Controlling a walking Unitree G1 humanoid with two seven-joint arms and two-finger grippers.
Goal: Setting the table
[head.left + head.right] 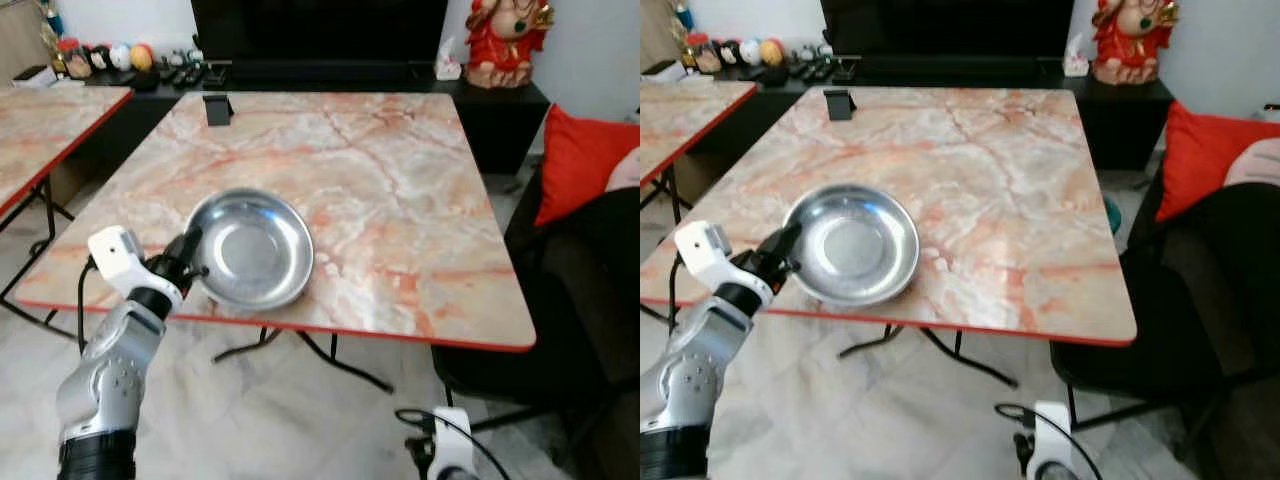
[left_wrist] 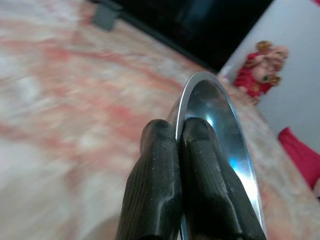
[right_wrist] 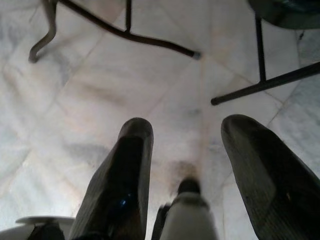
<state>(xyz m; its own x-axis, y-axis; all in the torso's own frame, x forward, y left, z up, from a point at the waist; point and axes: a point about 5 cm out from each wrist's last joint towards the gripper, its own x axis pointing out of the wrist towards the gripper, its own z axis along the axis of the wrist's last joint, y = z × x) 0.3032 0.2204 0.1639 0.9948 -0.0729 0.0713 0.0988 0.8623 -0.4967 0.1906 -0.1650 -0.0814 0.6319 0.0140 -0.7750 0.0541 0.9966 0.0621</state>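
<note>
Steel bowl [image 1: 250, 248] held above the marble table's [image 1: 400, 200] near edge, toward 7 o'clock of the tabletop. Left gripper [image 1: 192, 258] pinches the bowl's rim at 9 o'clock, fingers [image 2: 200, 165] clamped either side of the thin wall, probably to position it as a place setting. Right gripper [image 3: 185, 165] hangs idle over the floor, fingers spread apart.

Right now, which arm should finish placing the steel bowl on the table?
Left. The left gripper is clamped on the near-left rim of the steel bowl, which is held above the marble table near its front edge. The right gripper hangs low over the floor, jaws open, away from the bowl.
</note>
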